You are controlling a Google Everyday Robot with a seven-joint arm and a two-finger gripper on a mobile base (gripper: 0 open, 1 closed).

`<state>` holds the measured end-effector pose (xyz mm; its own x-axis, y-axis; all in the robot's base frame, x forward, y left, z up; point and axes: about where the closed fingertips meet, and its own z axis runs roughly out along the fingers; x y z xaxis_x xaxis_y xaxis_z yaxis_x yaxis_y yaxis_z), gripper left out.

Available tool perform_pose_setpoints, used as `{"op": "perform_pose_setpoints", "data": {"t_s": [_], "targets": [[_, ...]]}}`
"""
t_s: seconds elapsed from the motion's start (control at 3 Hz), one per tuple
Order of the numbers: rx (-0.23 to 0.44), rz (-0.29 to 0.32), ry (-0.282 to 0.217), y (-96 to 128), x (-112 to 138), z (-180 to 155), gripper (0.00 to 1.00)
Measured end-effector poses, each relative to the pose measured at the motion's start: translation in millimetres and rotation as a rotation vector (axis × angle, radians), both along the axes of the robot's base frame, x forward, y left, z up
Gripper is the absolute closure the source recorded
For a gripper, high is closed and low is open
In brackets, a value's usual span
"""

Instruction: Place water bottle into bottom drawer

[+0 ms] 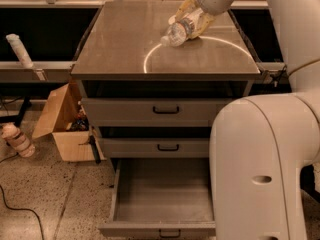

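The water bottle [178, 32] is a small clear ribbed plastic bottle, held tilted above the grey cabinet top [125, 44]. My gripper [191, 20] is shut on it, yellowish fingers on either side, at the top right of the view. The bottom drawer [162, 191] stands pulled out and empty, a wide grey tray with a small black handle [169, 233] on its front edge. It lies well below and in front of the gripper.
Two upper grey drawers [165, 110] [165, 146] are closed. My white arm body [260, 169] fills the lower right beside the open drawer. An open cardboard box [62, 124] and a roll [17, 140] sit on the floor at left. A white ring of light [200, 51] marks the cabinet top.
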<state>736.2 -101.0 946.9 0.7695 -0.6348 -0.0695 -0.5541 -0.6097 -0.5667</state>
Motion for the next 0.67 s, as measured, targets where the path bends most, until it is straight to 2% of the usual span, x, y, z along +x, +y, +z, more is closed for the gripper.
{"op": "perform_pose_setpoints", "data": {"t_s": [0.33,0.67], "targets": [[0.001,0.033,-0.005,-2,-6,1,1.00],[-0.015,0.028,-0.005,-19,-23,7,1.00]]}}
